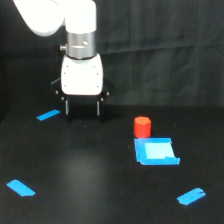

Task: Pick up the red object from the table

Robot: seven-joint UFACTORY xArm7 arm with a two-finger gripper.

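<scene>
The red object (142,126) is a small red-orange stubby cylinder standing upright on the black table (85,170), just behind the left part of a flat blue square (156,151). My gripper (83,109) hangs from the white arm above the table's far side, well toward the exterior view's left of the red object. Its two dark fingers (66,107) point down, stand apart, and hold nothing.
Three small blue tape strips lie on the table: one at the far left (48,115), one at the near left (21,188), one at the near right (190,196). A wrinkled black backdrop cloth (165,50) hangs behind.
</scene>
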